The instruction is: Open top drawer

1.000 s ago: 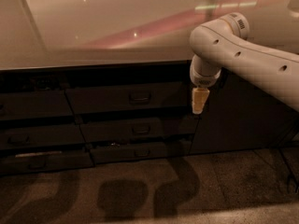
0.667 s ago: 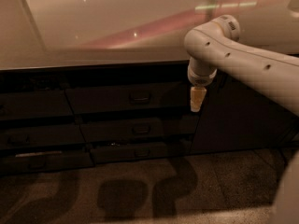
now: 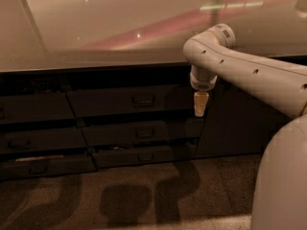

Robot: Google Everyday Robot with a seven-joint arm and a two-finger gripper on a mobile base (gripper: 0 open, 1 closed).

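The top drawer (image 3: 110,102) sits just under the counter (image 3: 96,37) edge, its small pull (image 3: 143,99) at the centre. The tool (image 3: 200,104) hangs pointing down by the drawer's right end — wide or narrow, I cannot tell.

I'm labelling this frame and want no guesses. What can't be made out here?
All in the camera view:
Whether the gripper, hanging by the right end of the top drawer, touches it: a single dim front view.
The top drawer's inside: hidden by its front and the countertop.
The arm: cut off at the right edge.
The left-hand drawers: cut off at the left edge.
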